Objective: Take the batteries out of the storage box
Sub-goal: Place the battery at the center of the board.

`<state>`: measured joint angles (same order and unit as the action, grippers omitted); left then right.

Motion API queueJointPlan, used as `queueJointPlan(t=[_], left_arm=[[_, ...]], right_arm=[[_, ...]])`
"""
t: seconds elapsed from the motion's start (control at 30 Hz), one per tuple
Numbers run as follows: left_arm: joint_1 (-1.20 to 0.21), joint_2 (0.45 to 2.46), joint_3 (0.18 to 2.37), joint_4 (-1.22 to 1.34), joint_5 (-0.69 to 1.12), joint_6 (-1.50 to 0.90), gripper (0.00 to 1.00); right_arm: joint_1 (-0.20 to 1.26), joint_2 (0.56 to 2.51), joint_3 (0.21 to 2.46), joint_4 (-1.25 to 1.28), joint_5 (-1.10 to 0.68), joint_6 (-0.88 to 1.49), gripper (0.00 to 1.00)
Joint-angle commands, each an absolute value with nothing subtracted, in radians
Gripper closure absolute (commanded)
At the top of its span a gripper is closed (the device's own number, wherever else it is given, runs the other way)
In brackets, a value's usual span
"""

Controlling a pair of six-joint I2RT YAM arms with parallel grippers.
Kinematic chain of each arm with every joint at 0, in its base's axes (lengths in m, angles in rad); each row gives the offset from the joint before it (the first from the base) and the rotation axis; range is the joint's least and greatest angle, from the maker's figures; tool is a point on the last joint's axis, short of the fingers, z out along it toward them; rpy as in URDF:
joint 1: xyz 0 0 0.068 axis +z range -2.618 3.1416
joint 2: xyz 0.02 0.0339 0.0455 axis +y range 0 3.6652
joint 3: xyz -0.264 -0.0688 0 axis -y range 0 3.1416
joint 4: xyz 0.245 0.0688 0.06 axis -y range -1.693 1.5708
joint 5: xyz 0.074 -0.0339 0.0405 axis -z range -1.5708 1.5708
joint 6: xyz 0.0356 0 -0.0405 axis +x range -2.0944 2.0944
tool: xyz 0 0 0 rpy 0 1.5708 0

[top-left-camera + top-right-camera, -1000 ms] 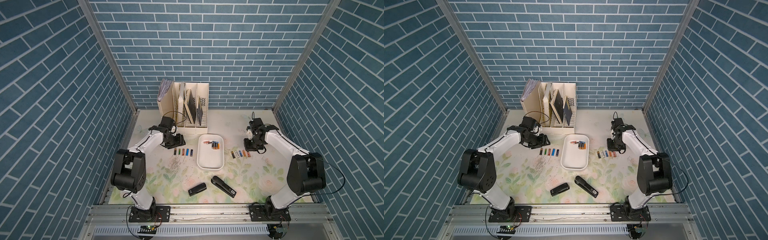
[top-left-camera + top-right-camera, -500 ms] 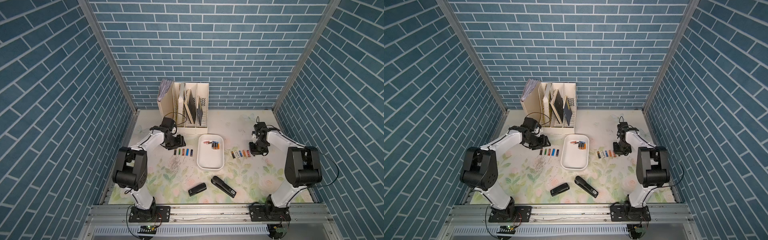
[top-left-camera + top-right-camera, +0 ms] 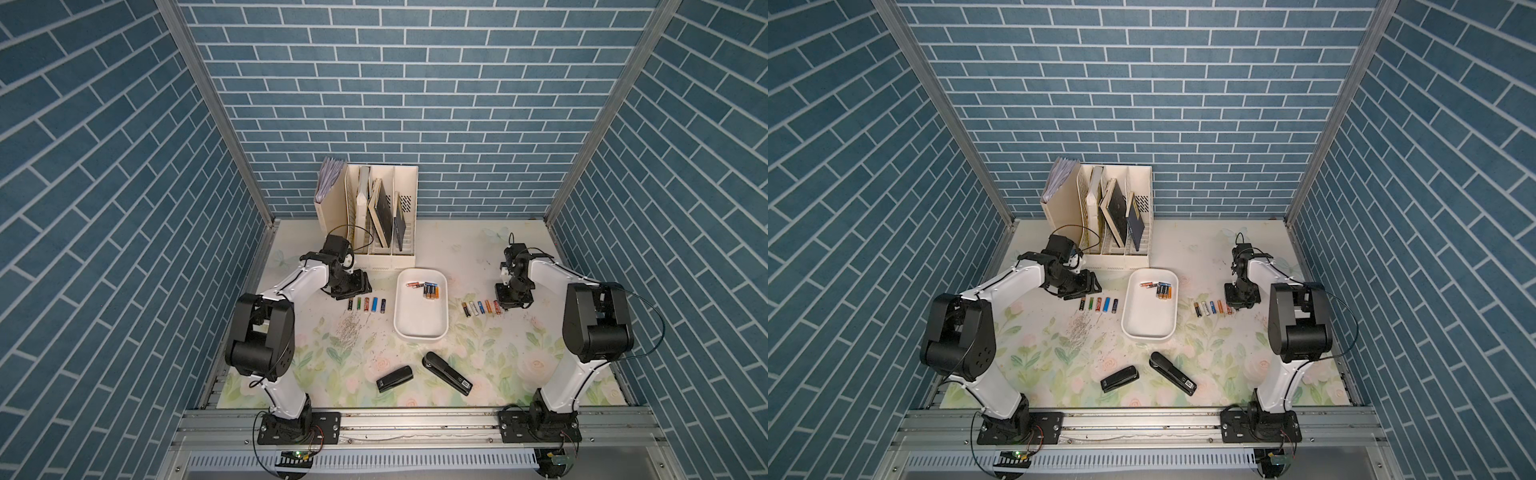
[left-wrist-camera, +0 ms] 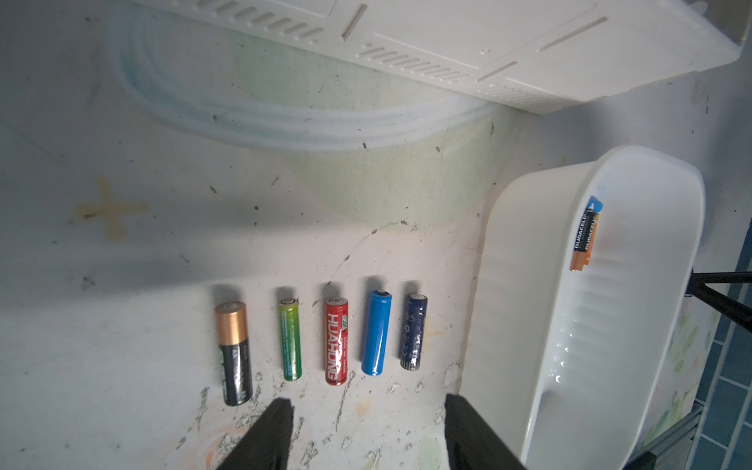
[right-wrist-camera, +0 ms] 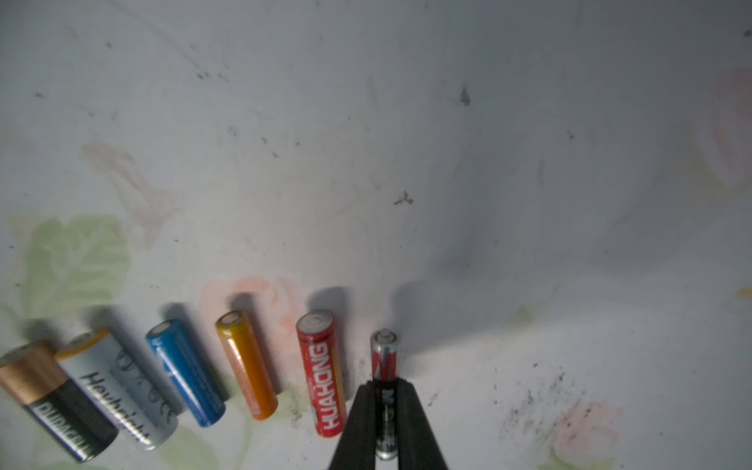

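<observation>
Battery-clearing job well past its halfway mark: the right end effector (image 5: 384, 386) is pinched on a slim silver-and-red cell (image 5: 384, 354). It holds the cell lying flat at the outer end of a row of five batteries (image 5: 185, 372) laid side by side on the surface (image 5: 488, 162). Whether the cell has touched down cannot be told.

The storage box (image 3: 419, 328) sits mid-surface between the two arms. On its other side, the left end effector (image 4: 366, 401) hangs spread and empty just short of a second row of five cells (image 4: 335, 342).

A small cluster of batteries (image 3: 430, 290), black-and-gold, blue and orange, lies bunched at the box's far end, so by the look of it roughly a third of the job is left.

The box is glossy white moulded plastic, shallow and round-cornered, with faint ribs along its inner wall. The cells are smooth cylinders in shiny printed wrappers with bare metal caps, and would likely roll if nudged. The floral-print surface is matt, scuffed and flecked with dark specks.

Two black staplers (image 3: 446, 372) lie near the front edge, and a cream file holder (image 3: 332, 220) stands at the back.
</observation>
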<state>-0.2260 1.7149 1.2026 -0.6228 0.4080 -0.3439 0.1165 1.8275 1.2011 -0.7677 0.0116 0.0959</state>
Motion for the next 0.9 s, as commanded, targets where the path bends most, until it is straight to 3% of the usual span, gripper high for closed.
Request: queueJointPlan(t=[0.0, 0.87], left_arm=[[-0.232, 1.721, 1.196, -0.632, 0.405, -0.334, 0.35], [-0.232, 1.710, 1.182, -0.633, 0.402, -0.334, 0.35]], right_arm=[[0.113, 1.846, 1.221, -0.764, 0.018, 0.071, 0.88], [0.112, 1.864, 1.223, -0.768, 0.039, 0.071, 0.82]])
